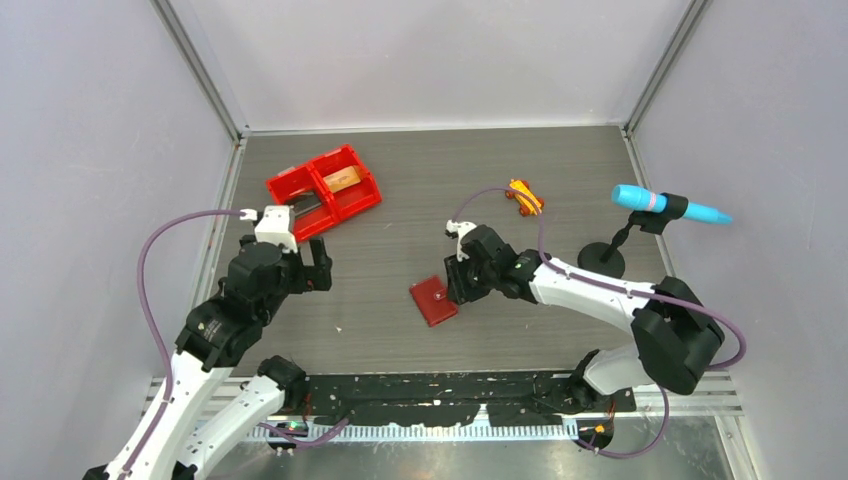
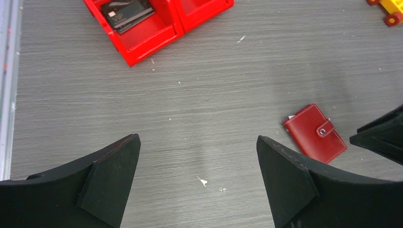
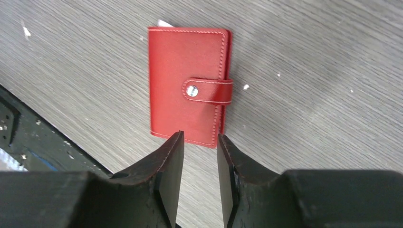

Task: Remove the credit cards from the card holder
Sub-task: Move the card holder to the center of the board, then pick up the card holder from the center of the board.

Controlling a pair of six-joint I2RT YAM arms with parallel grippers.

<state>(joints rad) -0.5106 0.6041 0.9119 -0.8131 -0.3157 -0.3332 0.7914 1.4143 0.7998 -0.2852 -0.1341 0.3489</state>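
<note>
The card holder (image 1: 433,300) is a dark red wallet lying flat on the grey table, closed with its snap tab fastened (image 3: 187,107). A pale corner pokes out at its far edge. It also shows in the left wrist view (image 2: 314,133). My right gripper (image 1: 457,283) (image 3: 200,137) is at the wallet's near short edge, its jaws a narrow gap apart with nothing between them. My left gripper (image 1: 312,262) (image 2: 197,142) is wide open and empty over bare table, left of the wallet. An orange-yellow card (image 1: 343,179) and a dark card (image 2: 127,13) lie in the red bin.
A bright red two-compartment bin (image 1: 290,186) (image 2: 142,47) stands at the back left. An orange-yellow toy vehicle (image 1: 524,196) sits behind the right arm. A blue object on a black stand (image 1: 665,205) is at the right. Grey walls enclose the table.
</note>
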